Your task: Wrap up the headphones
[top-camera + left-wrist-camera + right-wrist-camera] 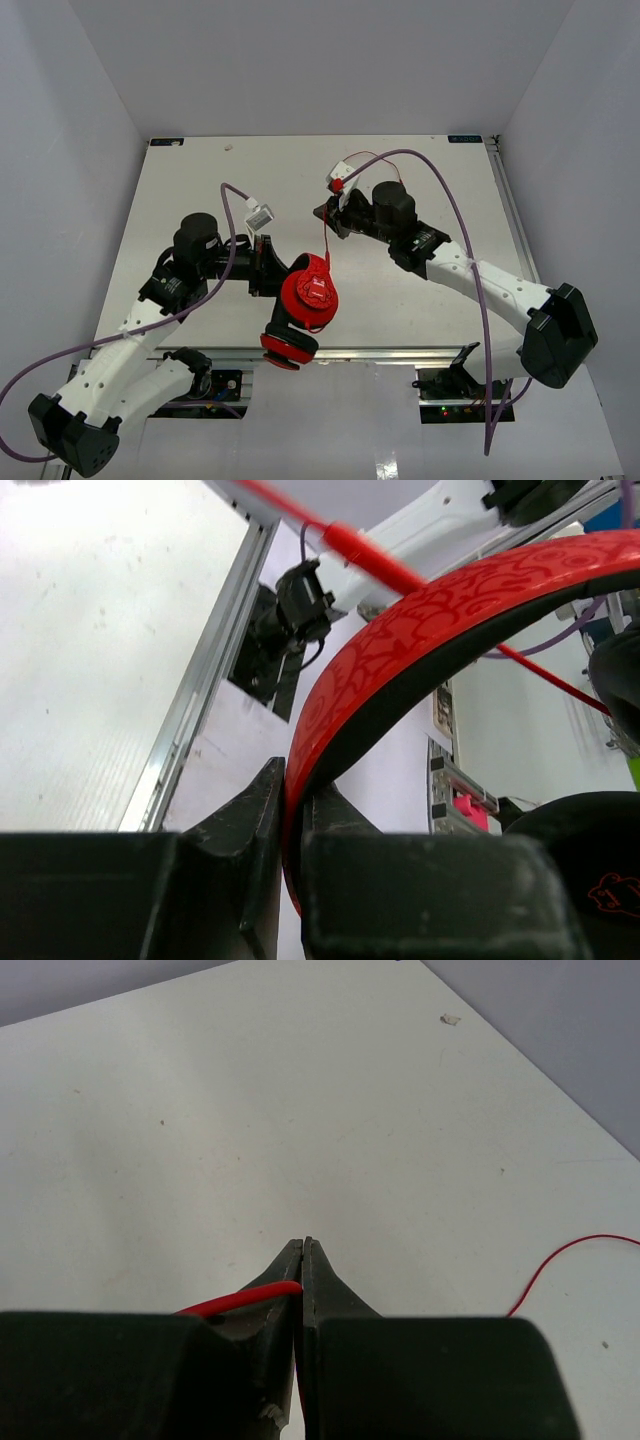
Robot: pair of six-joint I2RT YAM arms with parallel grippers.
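I am looking at the headphones [308, 300], which are hanging between the two arms near the front edge of the counter [200, 190]. The left claw [292, 780] is clamping the headband [430, 620]. In the left wrist view both fingers are pressing on the red, black-lined band right at their tips, and the band is arching away up and to the right.

From above, the upper earcup [312, 290] is showing me its patterned red shell. The lower earcup [289, 348] is sitting nearer the arm bases and overlapping the metal rail [400, 353] along the counter's near edge. I cannot tell whether it is touching that rail.

The right claw [303, 1252] is pinching the thin red cable [245, 1298]. Its fingers are closed down to a sliver, and the cable is coming out on the left side of the tips. In the top view the cable is running almost straight from that claw down to the upper earcup. A further stretch is curving at the right of the right wrist view, and I cannot tell whether it is lying on the counter or hanging in the air. The right claw is standing farther back over the counter than the left one, apart from the earcups.
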